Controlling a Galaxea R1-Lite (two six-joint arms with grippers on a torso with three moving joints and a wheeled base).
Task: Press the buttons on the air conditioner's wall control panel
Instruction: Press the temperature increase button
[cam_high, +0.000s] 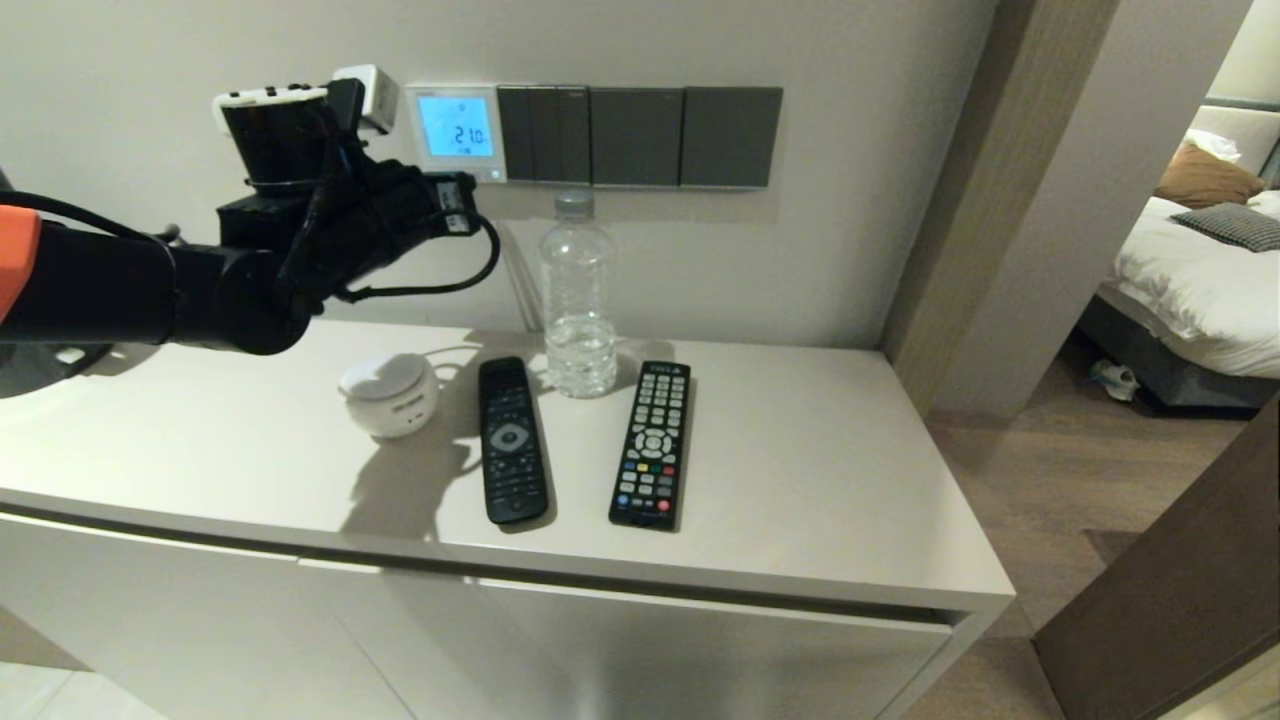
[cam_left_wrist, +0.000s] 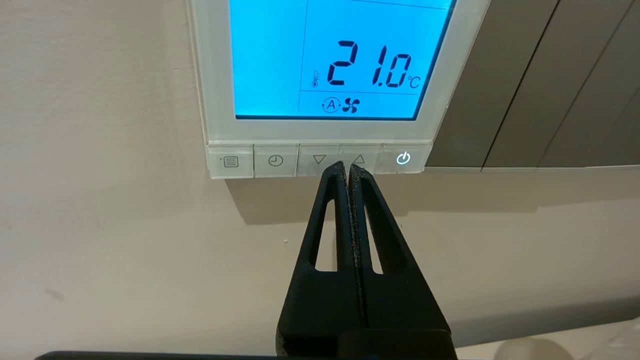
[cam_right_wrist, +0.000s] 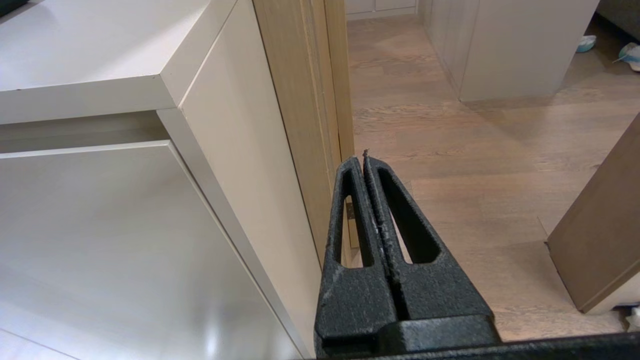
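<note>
The air conditioner's wall control panel (cam_high: 455, 130) is a white square on the wall; its blue screen reads 21.0. In the left wrist view the panel (cam_left_wrist: 215, 75) fills the top, with the buttons (cam_left_wrist: 276, 161) in a row along its bottom strip. My left gripper (cam_left_wrist: 348, 167) is shut and empty. Its tips sit at the strip's lower edge, between the down-arrow key (cam_left_wrist: 319, 159) and the up-arrow key (cam_left_wrist: 359, 159); contact cannot be told. In the head view the left gripper (cam_high: 462, 200) is raised just below the panel. My right gripper (cam_right_wrist: 364, 160) is shut and parked low beside the cabinet.
Dark grey switch plates (cam_high: 640, 135) adjoin the panel on its right. On the cabinet top (cam_high: 850, 480) below stand a clear water bottle (cam_high: 577, 300), two black remotes (cam_high: 512, 440) (cam_high: 652, 445) and a small white round device (cam_high: 390, 393). A doorway opens at the right.
</note>
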